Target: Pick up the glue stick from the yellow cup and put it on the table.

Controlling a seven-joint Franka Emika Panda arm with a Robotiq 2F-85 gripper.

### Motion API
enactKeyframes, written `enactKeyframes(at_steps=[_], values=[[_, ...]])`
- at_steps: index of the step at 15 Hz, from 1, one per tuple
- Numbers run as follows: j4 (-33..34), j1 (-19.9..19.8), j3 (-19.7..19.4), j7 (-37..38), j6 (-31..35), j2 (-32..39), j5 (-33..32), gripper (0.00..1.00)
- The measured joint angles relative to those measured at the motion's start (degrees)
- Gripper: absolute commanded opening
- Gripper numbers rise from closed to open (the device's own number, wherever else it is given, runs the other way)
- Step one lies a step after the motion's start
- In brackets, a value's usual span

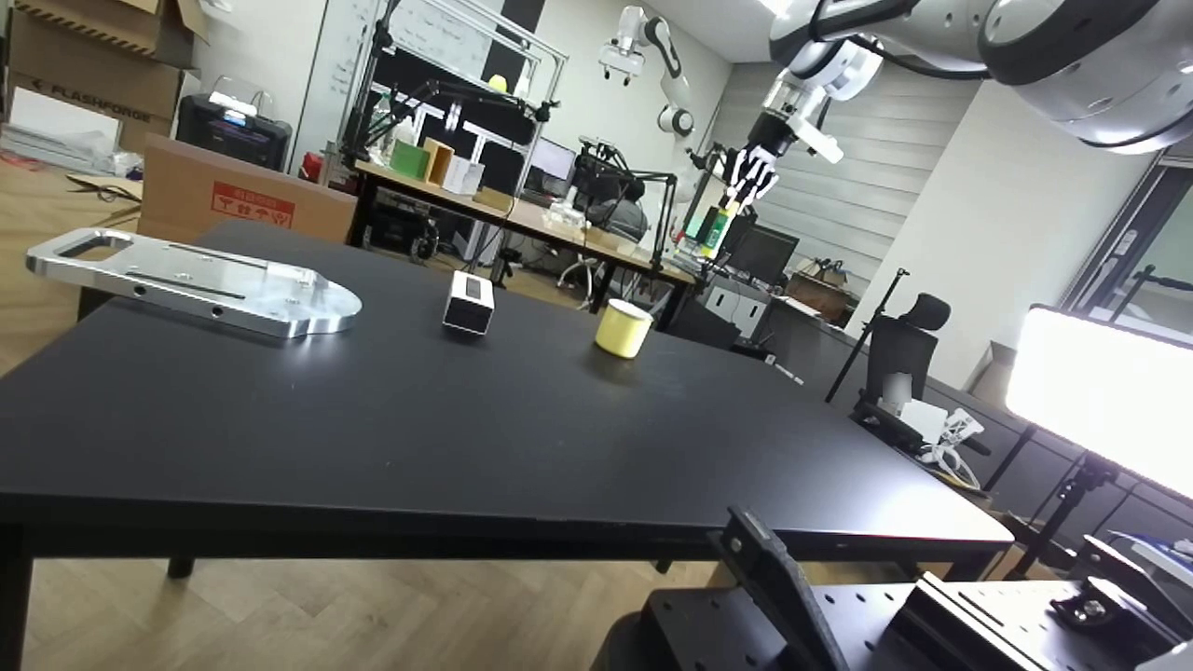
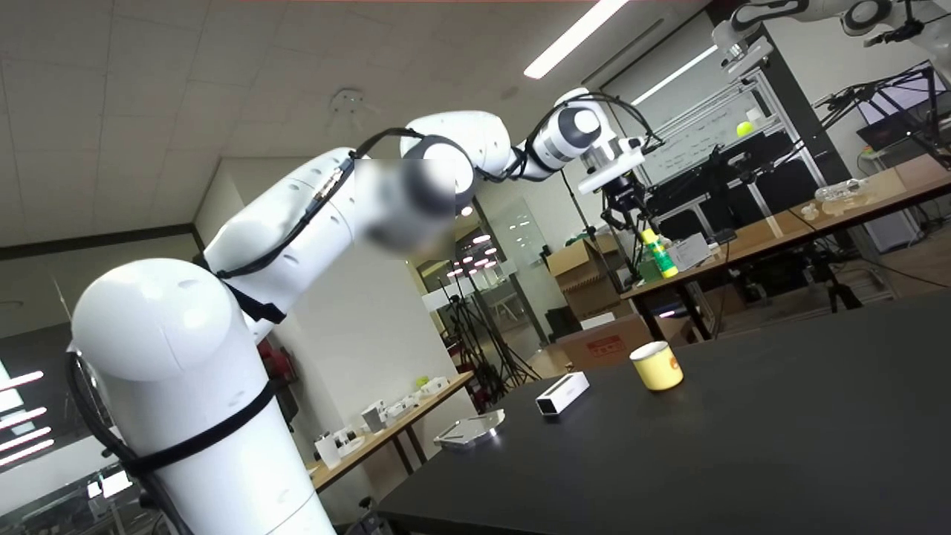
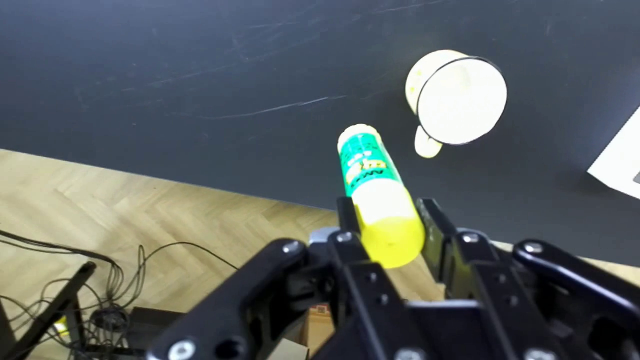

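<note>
The glue stick has a green label and yellow ends; it shows in the wrist view (image 3: pixel 367 165) and in both exterior views (image 1: pixel 716 231) (image 2: pixel 660 254). My gripper (image 3: pixel 387 212) is shut on its near yellow end, and the stick sticks out past the fingertips, tilted. In an exterior view the gripper (image 1: pixel 741 191) is high above the table. The yellow cup (image 1: pixel 623 330) stands upright on the black table (image 1: pixel 419 419), below the gripper. In the wrist view the cup (image 3: pixel 422 77) looks empty inside, right of the stick's far end. It also shows in an exterior view (image 2: pixel 657 368).
A white box with a dark end (image 1: pixel 469 300) lies on the table near the cup; its corner shows in the wrist view (image 3: pixel 622 155). A shiny metal plate (image 1: pixel 214 280) lies farther along. The table's edge and the wooden floor (image 3: pixel 150 210) show in the wrist view.
</note>
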Motion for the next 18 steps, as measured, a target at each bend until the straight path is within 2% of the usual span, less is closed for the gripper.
enactKeyframes(at_steps=[7, 13, 16, 18], values=[[-1.84, -11.42, -1.81, 6.92, 3.65, -0.15, 1.69, 0.09], [-8.19, -22.52, -2.54, 8.8, 13.55, 2.72, 6.18, 0.09], [-10.74, -25.39, -2.8, 9.94, 18.24, 4.95, 7.08, 0.09], [-11.95, -25.76, -3.51, 11.47, 20.59, 6.29, 6.96, 0.09]])
